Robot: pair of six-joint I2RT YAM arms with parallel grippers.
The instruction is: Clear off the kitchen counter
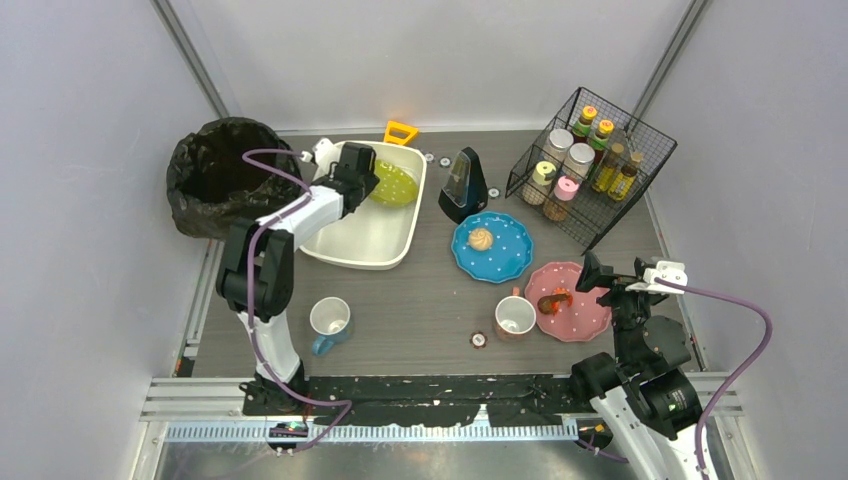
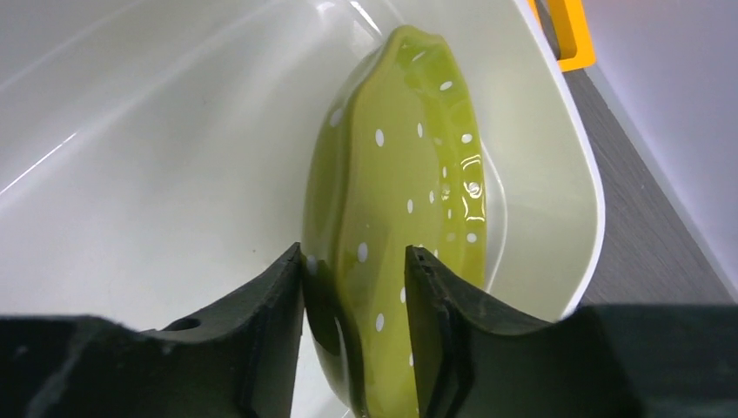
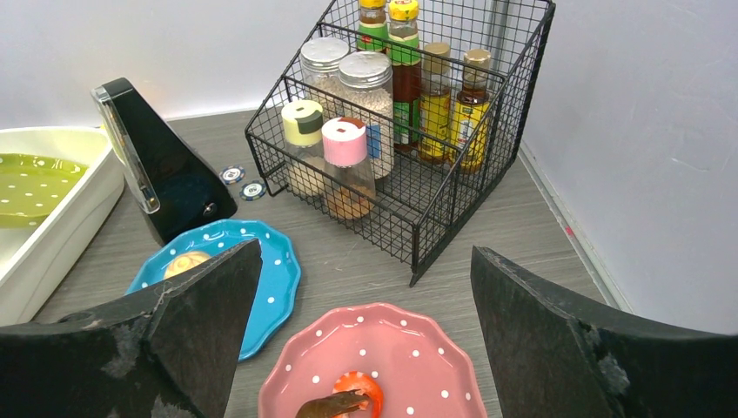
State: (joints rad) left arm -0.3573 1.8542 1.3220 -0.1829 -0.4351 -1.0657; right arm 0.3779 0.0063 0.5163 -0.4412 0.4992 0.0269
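Note:
The kitchen counter [image 1: 420, 300] is a dark wood-grain tabletop. My left gripper [image 1: 362, 172] [image 2: 355, 261] reaches into the white tub [image 1: 370, 250] [image 2: 570, 148], opening around the rim of a green dotted plate [image 1: 395, 183] [image 2: 409, 157] that stands on edge inside it. My right gripper [image 1: 592, 272] [image 3: 365, 261] is open and empty, hovering over a pink dotted plate [image 1: 580, 312] [image 3: 418, 348] with a shrimp [image 1: 553, 300] [image 3: 348, 402] on it. A blue dotted plate [image 1: 500, 262] [image 3: 265, 261] holds a bun [image 1: 481, 239] [image 3: 184, 261].
A blue mug [image 1: 329, 320] and a pink mug [image 1: 515, 317] stand near the front. A black wedge-shaped device [image 1: 463, 185] [image 3: 165, 174] stands mid-back. A wire rack of jars [image 1: 590, 165] [image 3: 409, 131] is back right. A black bin bag [image 1: 215, 175] sits at left. A yellow handle [image 1: 400, 132] lies behind the tub.

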